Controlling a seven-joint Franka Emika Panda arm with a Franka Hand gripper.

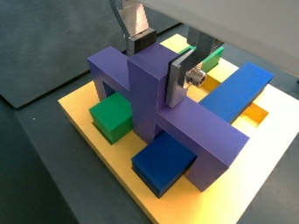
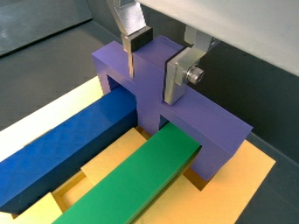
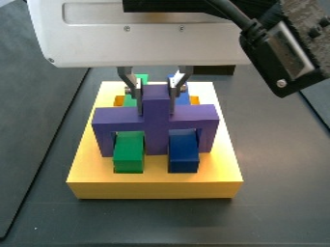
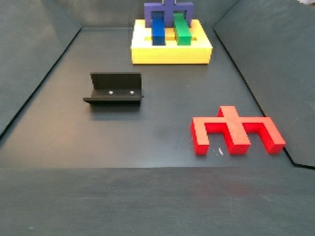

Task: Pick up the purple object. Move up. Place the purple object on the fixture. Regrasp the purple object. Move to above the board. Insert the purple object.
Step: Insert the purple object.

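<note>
I can read no brand, label or writing on anything in these views. By count I have one purple object (image 1: 158, 109), one board (image 3: 154, 178), one green bar (image 2: 135, 188), one blue bar (image 2: 65, 153), one red piece (image 4: 237, 131) and one fixture (image 4: 116, 88).

The purple object sits on the yellow board, straddling the green and blue bars, which run side by side under its arches in both wrist views. The gripper (image 2: 158, 57) is right over it, with its fingers (image 1: 184, 72) clenched on the upright stem of the purple object, one silver plate against each side.

In a side view (image 4: 170, 14) the board with the purple object lies at about 12 o'clock on the bench (image 4: 110, 138); the fixture is near 10 o'clock, and the red piece rests flat around 4 o'clock, well apart from both.
</note>
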